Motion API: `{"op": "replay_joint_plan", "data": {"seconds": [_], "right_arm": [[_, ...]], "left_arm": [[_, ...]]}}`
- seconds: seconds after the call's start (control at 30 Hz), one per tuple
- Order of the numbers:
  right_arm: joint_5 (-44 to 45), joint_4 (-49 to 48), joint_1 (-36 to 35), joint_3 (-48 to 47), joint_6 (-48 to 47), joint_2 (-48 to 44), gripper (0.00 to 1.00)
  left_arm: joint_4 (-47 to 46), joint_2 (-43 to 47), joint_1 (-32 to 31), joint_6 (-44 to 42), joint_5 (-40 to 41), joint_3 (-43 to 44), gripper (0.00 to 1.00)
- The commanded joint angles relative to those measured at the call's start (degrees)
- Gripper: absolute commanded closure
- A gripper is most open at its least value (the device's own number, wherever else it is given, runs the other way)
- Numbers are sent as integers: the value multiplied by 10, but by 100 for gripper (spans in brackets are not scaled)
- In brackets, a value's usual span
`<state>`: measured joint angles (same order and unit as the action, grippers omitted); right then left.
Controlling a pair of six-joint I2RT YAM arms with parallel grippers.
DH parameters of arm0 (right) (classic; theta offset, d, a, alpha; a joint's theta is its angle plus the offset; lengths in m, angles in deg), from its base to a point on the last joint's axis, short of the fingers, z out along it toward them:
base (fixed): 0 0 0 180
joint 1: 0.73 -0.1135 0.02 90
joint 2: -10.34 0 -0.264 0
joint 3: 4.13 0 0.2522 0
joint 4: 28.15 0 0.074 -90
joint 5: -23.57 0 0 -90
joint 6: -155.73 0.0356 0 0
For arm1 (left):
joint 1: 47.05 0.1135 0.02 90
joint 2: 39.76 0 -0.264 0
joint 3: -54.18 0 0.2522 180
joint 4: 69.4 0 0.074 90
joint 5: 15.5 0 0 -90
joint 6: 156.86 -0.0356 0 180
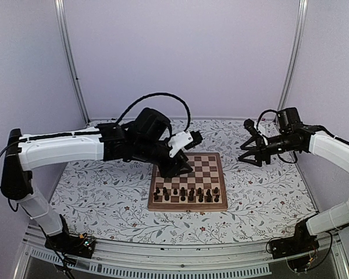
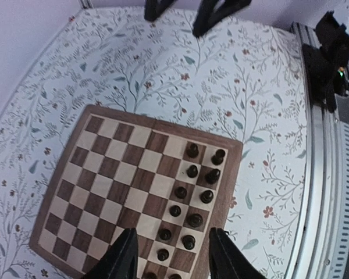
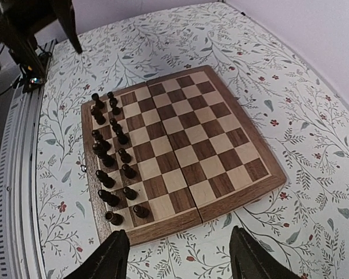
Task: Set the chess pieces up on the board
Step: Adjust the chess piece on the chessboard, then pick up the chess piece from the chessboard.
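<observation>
The wooden board (image 1: 206, 168) lies mid-table. The dark chess pieces (image 1: 191, 196) stand in two rows along its near edge. My left gripper (image 1: 179, 170) hangs over the board's far left part. In the left wrist view its fingers (image 2: 125, 256) are apart, so the left gripper (image 2: 175, 258) is open and holds nothing, with pieces (image 2: 195, 220) on the board (image 2: 113, 168) below it. My right gripper (image 1: 250, 161) floats off the board's right side. The right wrist view shows the right gripper (image 3: 180, 258) open and empty above the tablecloth, short of the board (image 3: 192, 133) and its pieces (image 3: 128, 170).
A floral tablecloth (image 1: 104, 192) covers the table around the board. A metal rail (image 1: 180, 256) runs along the near edge with both arm bases on it. Pale walls and two upright posts (image 1: 72, 64) close in the back and sides.
</observation>
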<state>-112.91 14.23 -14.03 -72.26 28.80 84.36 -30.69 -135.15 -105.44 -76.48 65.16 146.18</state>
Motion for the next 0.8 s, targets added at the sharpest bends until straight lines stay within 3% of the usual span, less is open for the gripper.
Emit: {"op": "replay_joint_plan", "data": {"seconds": [0.0,0.13,0.3,0.77], "right_arm": [[131,93,-102,-56,-64,44,41],[192,127,-176,-96,-82,94,46],[237,141,-242,-117,-89,144,48],[264,147,-313,-131,-92,227,51]], "left_arm": [[-147,75,8,26,99,-87,55],[-212,129,31,62,177,-150,48],[-215,147,32,73,259,-160,42],[-210,156,34,87,279,-157,40]]}}
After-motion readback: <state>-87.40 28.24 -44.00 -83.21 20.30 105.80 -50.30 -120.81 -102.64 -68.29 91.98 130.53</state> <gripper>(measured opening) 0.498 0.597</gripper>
